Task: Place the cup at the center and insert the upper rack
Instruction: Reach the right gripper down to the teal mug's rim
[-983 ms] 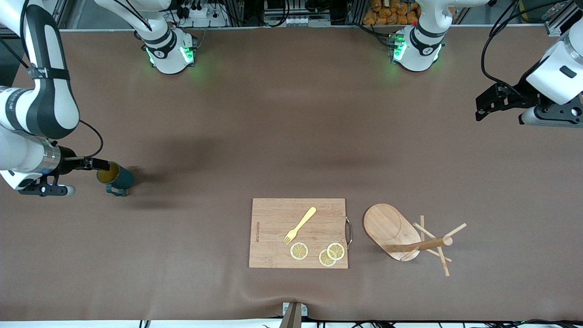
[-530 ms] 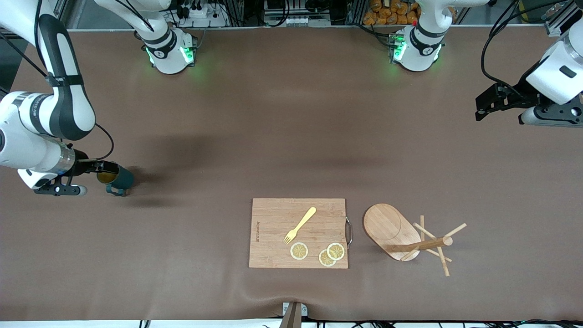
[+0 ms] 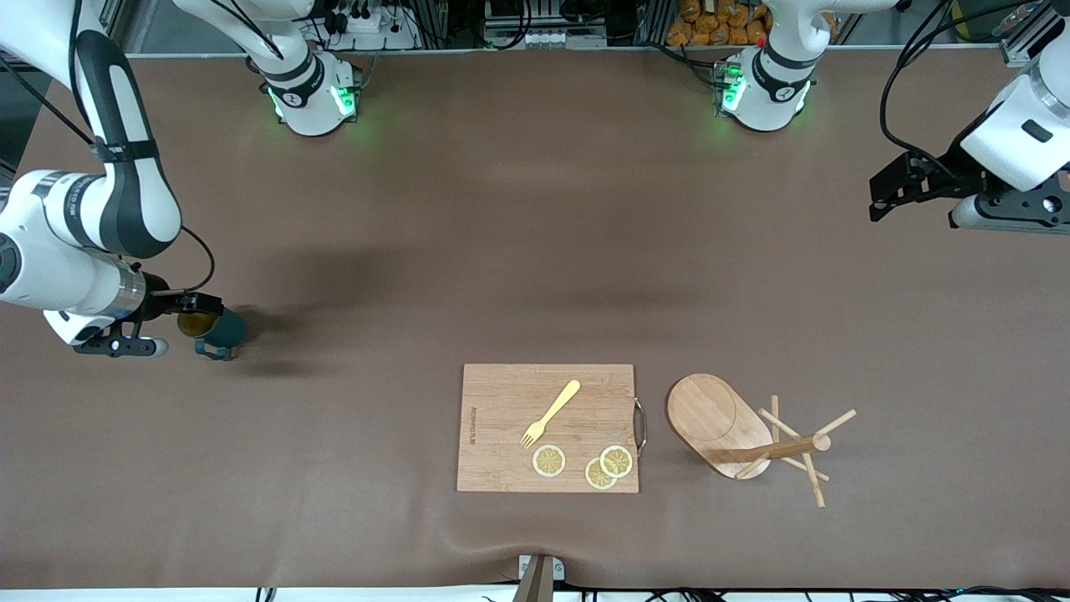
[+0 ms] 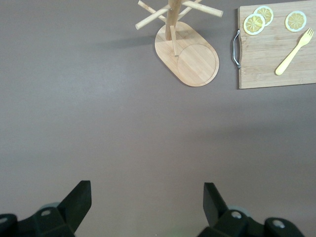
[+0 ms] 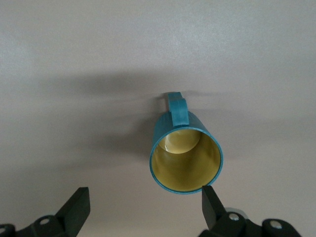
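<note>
While the spread left hand (image 3: 879, 194) waits at upper right, the spread right hand (image 3: 194, 311) is above the cup (image 3: 219, 328) at mid-left of the counter (image 3: 518, 251).

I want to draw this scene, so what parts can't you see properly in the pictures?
- Front view: the right pincer covers part of the cup rim.
- Right wrist view: the cup's outer base faces away.
- Left wrist view: the picture's edge cuts off the mug tree's post top and the cutting board's end.
</note>
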Tool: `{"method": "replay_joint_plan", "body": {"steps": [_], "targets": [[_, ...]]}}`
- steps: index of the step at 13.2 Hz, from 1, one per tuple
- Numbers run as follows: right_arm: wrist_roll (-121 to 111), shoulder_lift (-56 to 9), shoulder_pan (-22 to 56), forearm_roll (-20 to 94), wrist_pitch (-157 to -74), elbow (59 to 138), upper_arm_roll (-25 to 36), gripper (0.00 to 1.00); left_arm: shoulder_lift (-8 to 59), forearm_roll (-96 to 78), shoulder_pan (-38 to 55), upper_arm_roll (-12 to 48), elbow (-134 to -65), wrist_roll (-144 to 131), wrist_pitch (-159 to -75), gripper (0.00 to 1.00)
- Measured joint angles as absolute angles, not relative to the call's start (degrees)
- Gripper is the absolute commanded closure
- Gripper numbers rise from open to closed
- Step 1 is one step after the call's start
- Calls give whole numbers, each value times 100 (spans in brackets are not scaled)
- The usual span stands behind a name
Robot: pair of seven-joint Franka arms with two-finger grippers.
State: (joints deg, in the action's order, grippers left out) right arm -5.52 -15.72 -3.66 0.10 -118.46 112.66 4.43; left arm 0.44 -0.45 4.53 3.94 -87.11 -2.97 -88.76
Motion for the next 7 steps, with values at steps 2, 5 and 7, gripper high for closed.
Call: {"method": "replay_joint_plan", "body": {"steps": [2,5,7], "targets": [[-551,-1589,-366,10,-11855,11302,443,15,44,-45,451,394,-8711,-297,-8876,0],[-550,-1694,-365,10,-11898,11325,440,24,47,-45,441,384,-8711,-297,-8876,0],[-550,-1829,-365,10,-11967,11336,439,29,60,-45,443,385,-8711,-297,-8876,0]]}}
